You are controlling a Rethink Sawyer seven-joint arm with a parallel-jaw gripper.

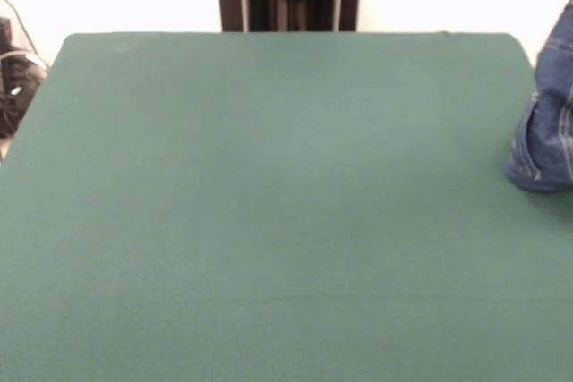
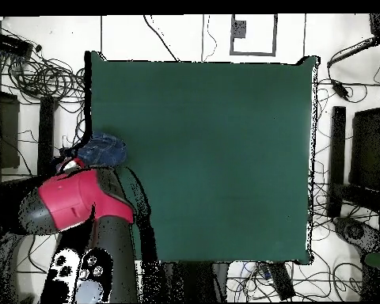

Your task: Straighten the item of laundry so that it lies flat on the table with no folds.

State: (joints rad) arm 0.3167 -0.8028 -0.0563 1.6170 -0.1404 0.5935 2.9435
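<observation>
Jeans [image 1: 544,123] hang bunched at the table's [image 1: 269,221] side edge – claw hidden under the arm [image 2: 74,198], grip unknowable; released here, they could slide off the table

A robotics lab: green test table [image 2: 225,158], red robot arm [image 2: 74,202] on pedestal, cables [image 2: 43,75] & equipment all over white floor.

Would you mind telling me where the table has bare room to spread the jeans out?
Nearly the whole table is bare. Only one side edge is crowded, where the bunched jeans sit under the red arm.
</observation>
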